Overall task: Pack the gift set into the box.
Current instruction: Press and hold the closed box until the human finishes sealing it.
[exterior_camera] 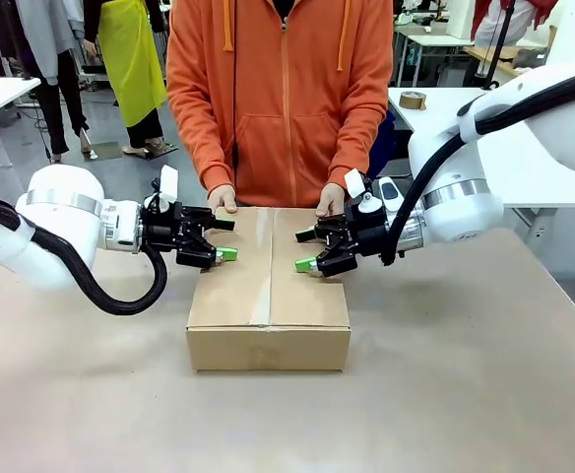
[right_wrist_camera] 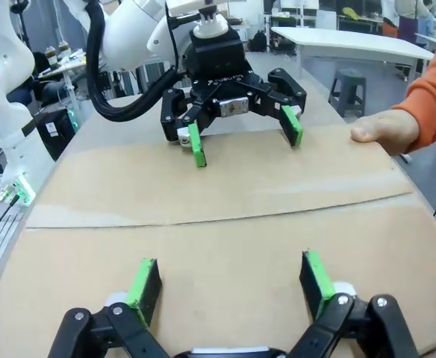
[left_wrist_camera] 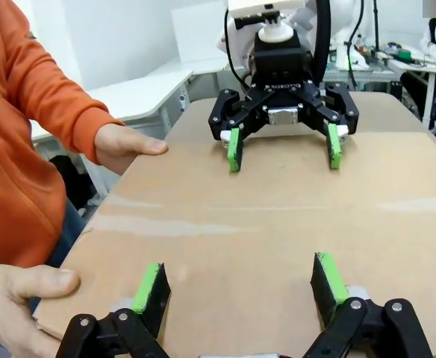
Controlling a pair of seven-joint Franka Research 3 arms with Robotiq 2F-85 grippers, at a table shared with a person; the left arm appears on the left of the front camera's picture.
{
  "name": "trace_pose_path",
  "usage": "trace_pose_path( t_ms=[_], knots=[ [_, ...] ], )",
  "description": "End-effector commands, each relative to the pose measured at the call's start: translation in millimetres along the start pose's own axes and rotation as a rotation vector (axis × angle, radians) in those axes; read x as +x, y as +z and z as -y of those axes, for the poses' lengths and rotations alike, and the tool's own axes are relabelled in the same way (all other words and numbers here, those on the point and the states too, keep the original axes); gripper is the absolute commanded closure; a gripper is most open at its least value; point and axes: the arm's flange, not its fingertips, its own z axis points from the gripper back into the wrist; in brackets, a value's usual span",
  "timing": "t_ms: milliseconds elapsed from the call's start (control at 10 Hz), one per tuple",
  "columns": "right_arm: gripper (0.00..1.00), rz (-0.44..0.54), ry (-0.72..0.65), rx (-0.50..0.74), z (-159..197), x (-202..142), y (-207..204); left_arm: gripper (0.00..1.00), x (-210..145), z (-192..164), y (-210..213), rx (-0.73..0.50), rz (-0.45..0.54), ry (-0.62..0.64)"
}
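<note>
The box point(exterior_camera: 268, 296) lies in the middle of the table with its top flaps folded shut, a seam running down the centre. My left gripper point(exterior_camera: 226, 239) hovers open over the box's left edge, and my right gripper point(exterior_camera: 305, 250) is open over its right half; they face each other. In the left wrist view my own left gripper point(left_wrist_camera: 239, 280) spans bare cardboard point(left_wrist_camera: 278, 216), with the right gripper point(left_wrist_camera: 284, 153) opposite. The right wrist view has my right gripper point(right_wrist_camera: 229, 277) over the flaps point(right_wrist_camera: 225, 239), with the left gripper point(right_wrist_camera: 244, 140) beyond. The gift set is out of view.
A person in an orange hoodie stands at the far side, both hands point(exterior_camera: 223, 200) point(exterior_camera: 331, 201) resting on the box's far edge. A tape roll point(exterior_camera: 413, 100) sits on a white table behind. Brown tabletop point(exterior_camera: 465, 394) surrounds the box.
</note>
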Motion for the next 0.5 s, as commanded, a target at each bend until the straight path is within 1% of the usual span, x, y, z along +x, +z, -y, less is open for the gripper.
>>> trace_pose_path(
  t_ms=[0, 100, 200, 400],
  knots=[
    [0.00, -0.080, -0.019, -0.082, 0.9, -12.9, -7.7, 0.00, -8.9, -2.7, -4.1, -0.020, -0.095, -0.030],
    [0.00, 0.000, 0.000, 0.000, 0.0, 0.0, 0.0, 0.00, -11.0, -3.3, -6.4, -0.020, -0.108, -0.009],
    [0.00, 0.000, 0.000, 0.000, 0.0, 0.0, 0.0, 0.00, 1.6, -1.5, -0.9, -0.009, -0.018, -0.013],
    [0.00, 0.000, 0.000, 0.000, 0.0, 0.0, 0.0, 0.00, 1.6, -1.5, -0.9, -0.009, -0.018, -0.013]
  ],
)
